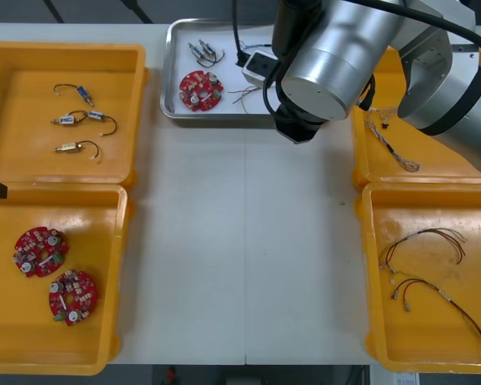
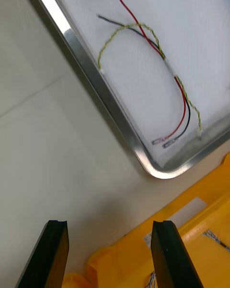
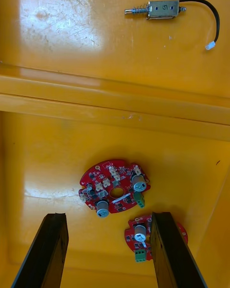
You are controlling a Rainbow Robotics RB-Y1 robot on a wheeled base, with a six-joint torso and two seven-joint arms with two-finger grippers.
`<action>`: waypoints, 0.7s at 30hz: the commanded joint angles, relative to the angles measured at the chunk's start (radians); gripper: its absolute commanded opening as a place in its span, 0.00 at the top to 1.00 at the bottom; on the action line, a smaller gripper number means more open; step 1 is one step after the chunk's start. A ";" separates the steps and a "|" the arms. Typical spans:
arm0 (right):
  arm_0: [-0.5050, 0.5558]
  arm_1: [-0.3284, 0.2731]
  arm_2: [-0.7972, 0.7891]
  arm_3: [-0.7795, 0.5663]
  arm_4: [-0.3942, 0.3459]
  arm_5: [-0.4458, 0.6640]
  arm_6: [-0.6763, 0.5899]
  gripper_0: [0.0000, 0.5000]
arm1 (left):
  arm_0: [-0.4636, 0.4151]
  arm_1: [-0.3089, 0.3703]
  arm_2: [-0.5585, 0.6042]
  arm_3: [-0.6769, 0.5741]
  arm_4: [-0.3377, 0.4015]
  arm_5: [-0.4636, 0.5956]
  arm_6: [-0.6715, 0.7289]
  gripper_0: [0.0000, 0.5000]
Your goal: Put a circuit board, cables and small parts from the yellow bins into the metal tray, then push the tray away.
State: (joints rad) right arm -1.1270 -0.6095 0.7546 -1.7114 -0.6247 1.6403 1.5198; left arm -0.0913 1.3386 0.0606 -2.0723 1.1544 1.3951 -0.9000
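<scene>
1. A metal tray [image 1: 170,72], white inside, sits at the far middle of the tabletop [image 1: 240,241].
2. In it lie a round red circuit board [image 1: 200,90], small metal parts [image 1: 204,53] beyond it, and thin cables [image 1: 244,95] beside it.
3. The silver right arm [image 1: 345,56] hangs over the tray's right end.
4. The far left yellow bin [image 1: 32,64] holds four small wired parts [image 1: 80,120].
5. The near left bin [image 1: 80,216] holds two red boards [image 1: 40,251].
6. The far right bin [image 1: 377,164] holds a twisted cable [image 1: 393,148].
7. The near right bin [image 1: 409,208] holds red and dark cables [image 1: 425,241].
</scene>
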 commanded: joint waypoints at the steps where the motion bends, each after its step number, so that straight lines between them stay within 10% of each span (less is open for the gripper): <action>1: 0.039 -0.065 -0.075 -0.042 -0.039 0.041 -0.138 0.00 | -0.024 0.047 0.001 -0.003 -0.010 0.007 -0.105 0.00; 21: 0.342 -0.360 -0.426 -0.258 -0.205 0.205 -0.509 0.00 | -0.024 0.047 0.001 -0.003 -0.010 0.007 -0.105 0.00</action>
State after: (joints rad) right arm -0.8688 -0.8933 0.4384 -1.9004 -0.7966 1.8315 1.0826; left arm -0.0913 1.3386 0.0606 -2.0716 1.1540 1.3951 -0.9001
